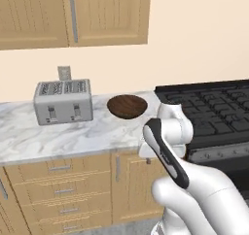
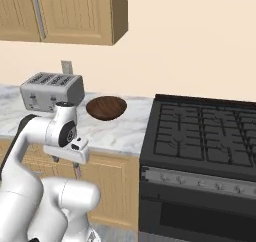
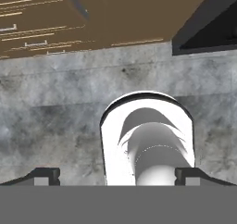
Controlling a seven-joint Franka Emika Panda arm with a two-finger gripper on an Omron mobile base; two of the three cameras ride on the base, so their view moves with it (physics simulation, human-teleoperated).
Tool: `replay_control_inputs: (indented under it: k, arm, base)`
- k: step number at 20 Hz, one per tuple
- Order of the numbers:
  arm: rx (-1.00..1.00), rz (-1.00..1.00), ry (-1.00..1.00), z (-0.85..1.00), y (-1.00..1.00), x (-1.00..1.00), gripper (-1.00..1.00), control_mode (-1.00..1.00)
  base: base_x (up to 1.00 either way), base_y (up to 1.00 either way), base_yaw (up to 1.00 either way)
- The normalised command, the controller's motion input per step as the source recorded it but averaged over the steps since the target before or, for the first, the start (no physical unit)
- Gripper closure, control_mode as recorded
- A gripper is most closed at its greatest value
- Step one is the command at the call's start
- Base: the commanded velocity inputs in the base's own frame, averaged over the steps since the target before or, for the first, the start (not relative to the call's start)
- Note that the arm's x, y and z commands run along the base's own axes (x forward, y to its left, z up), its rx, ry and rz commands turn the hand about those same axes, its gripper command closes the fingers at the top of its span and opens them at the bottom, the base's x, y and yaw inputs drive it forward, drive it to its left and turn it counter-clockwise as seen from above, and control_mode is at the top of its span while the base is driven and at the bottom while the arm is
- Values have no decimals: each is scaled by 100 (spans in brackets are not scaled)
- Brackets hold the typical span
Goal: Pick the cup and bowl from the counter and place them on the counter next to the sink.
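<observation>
The dark brown wood-grain bowl (image 1: 127,106) (image 2: 106,108) sits upright on the white marble counter (image 1: 73,132) (image 2: 115,132), close to the stove's left edge. My arm is folded in front of the cabinets, partly above counter height and nearer than the bowl. My gripper (image 2: 66,161) (image 3: 118,177) points down at the grey floor, and its two fingertips (image 3: 46,176) stand wide apart, open with nothing between them. The cup and the sink are out of view.
A silver toaster (image 1: 63,101) (image 2: 51,92) stands on the counter left of the bowl, below a wall outlet. A black stove (image 1: 219,108) (image 2: 205,131) adjoins the counter on the right. Wooden drawers (image 1: 63,190) run under the counter and wall cabinets (image 1: 73,15) hang above.
</observation>
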Motion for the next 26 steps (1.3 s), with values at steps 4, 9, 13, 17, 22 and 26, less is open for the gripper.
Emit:
replay_control_inputs:
  k: [4,9,13,17,22,26]
  arm:
    - [0,0,0,0,0,0,-100,100]
    - [0,0,0,0,0,0,-100,100]
    - [0,0,0,0,0,0,-100,100]
    - [0,0,0,0,0,0,-100,100]
    - [0,0,0,0,0,0,-100,100]
    - [4,0,-5,0,-2,4,-100,-100]
  base:
    - [59,-43,-30]
    - [83,23,-2]
    - [9,5,0]
    - [0,0,0]
    - [0,0,0]
    - [0,0,0]
